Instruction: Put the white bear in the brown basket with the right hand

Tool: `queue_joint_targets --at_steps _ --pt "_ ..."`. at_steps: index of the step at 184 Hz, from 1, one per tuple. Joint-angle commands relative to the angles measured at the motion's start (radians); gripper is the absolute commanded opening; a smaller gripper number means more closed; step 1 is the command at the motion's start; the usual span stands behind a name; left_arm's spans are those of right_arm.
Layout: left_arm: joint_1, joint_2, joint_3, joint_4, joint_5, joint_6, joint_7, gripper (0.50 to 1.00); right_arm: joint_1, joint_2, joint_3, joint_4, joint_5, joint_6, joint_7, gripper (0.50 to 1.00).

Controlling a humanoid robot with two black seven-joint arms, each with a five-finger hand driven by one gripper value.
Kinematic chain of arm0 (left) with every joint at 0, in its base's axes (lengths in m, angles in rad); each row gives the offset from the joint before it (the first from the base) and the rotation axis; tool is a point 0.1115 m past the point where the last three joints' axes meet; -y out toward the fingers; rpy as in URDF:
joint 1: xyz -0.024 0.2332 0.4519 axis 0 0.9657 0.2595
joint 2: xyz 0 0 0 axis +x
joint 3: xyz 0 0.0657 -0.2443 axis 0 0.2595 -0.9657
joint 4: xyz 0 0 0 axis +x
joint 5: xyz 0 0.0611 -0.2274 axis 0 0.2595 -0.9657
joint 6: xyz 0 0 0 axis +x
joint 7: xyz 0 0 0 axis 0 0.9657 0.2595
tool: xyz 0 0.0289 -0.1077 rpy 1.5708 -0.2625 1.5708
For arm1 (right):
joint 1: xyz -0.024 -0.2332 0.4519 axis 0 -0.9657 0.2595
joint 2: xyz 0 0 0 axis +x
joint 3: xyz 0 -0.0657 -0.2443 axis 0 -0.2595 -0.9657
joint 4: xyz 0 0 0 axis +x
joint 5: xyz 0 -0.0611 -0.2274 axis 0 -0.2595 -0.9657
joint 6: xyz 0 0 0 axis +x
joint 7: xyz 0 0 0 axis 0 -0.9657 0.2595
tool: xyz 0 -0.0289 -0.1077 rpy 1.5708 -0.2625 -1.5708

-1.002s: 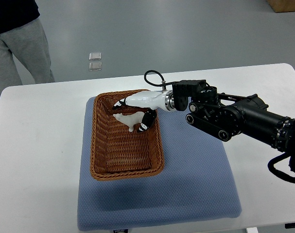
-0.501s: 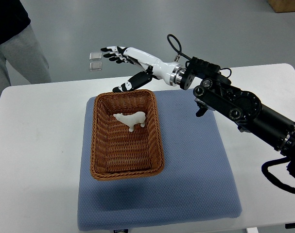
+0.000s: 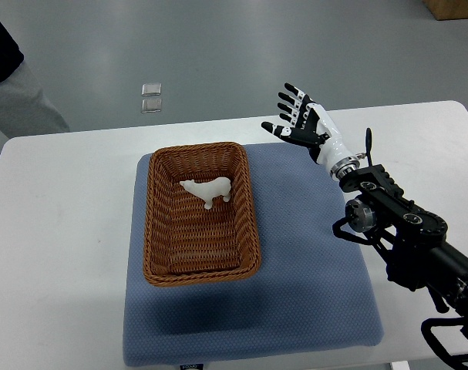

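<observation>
The white bear (image 3: 208, 189) stands inside the brown wicker basket (image 3: 158, 231), toward its far end. My right hand (image 3: 301, 121) is raised over the blue mat's far right part, well to the right of the basket. Its fingers are spread and hold nothing. The black right arm (image 3: 403, 231) runs down to the lower right corner. No left arm shows.
The basket sits on a blue mat (image 3: 311, 293) on a white table (image 3: 56, 231). A person's grey trouser leg (image 3: 18, 100) shows at the far left beyond the table. Two small square plates (image 3: 150, 96) lie on the floor.
My right hand let go of the bear, which stays in the basket. The hand lifted out, then swung right and back toward my side, fingers opening.
</observation>
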Motion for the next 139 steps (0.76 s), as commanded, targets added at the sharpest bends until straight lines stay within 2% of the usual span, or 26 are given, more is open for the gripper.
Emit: queue_joint_targets --at_steps 1,36,52,74,139 --pt "0.000 0.000 0.000 0.000 0.000 0.000 0.000 1.000 -0.015 0.000 0.000 -0.006 0.070 -0.002 0.012 0.921" --pt "0.000 0.000 0.000 0.000 0.000 0.000 0.000 1.000 -0.026 0.000 0.003 -0.016 0.196 -0.030 0.015 0.921" --pt "0.000 0.000 -0.001 0.000 -0.001 0.000 0.000 1.000 -0.025 0.000 0.002 -0.061 0.256 -0.053 0.019 0.921" --pt "0.000 0.000 -0.003 -0.011 0.000 0.000 0.000 1.000 -0.017 0.000 0.003 -0.094 0.262 -0.071 0.023 0.921" --pt "0.000 0.000 0.002 0.000 0.000 0.002 0.000 1.000 -0.022 0.000 0.005 -0.098 0.262 -0.102 0.037 0.921"
